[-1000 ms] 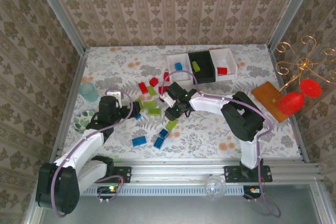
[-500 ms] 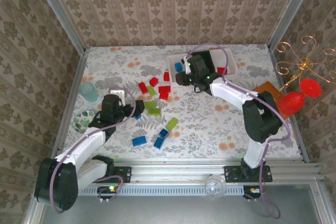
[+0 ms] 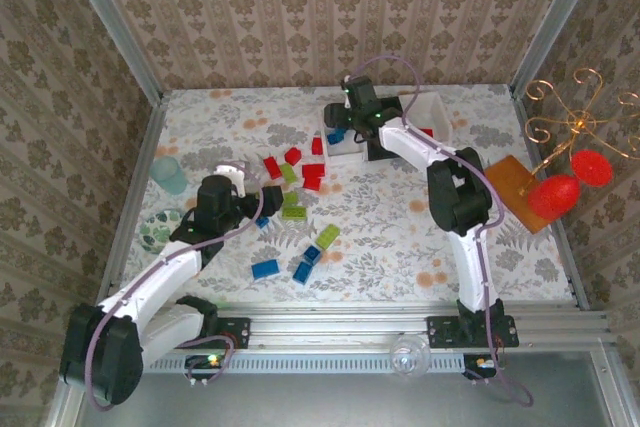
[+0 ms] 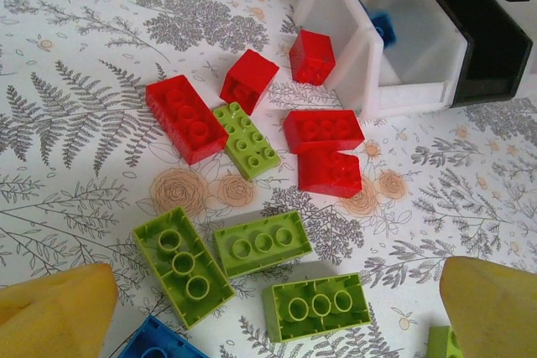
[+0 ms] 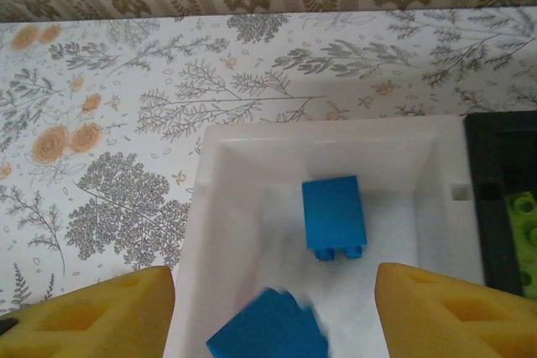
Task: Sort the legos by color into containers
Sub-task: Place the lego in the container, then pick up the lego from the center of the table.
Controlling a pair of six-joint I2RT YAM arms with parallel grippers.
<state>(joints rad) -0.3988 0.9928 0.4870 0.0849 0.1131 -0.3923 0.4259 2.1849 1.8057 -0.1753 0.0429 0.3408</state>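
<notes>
My right gripper [image 5: 274, 312] hangs open over the left white container [image 5: 327, 132]. A blurred blue lego [image 5: 268, 333] is loose between its fingers, and another blue lego [image 5: 334, 211] lies on the tray floor. The black middle container [image 5: 503, 165] holds a green lego [image 5: 524, 215]. From above, the right gripper [image 3: 352, 125] is over the containers [image 3: 432, 109]. My left gripper [image 4: 277, 308] stands open above three upside-down green legos [image 4: 262, 243]. Red legos [image 4: 185, 117] and one more green lego [image 4: 246, 139] lie beyond them. Blue legos [image 3: 265, 268] sit nearer the arms.
A pale teal cup [image 3: 168, 173] and a patterned dish [image 3: 157, 230] stand at the left edge. At the right are an orange block [image 3: 515, 192] and red ornaments [image 3: 555, 195] on gold wire. Patterned walls close in three sides.
The right arm swung from the middle of the table up to the left white container, and its jaws opened, letting go of a blue lego. The left gripper shifted slightly.
</notes>
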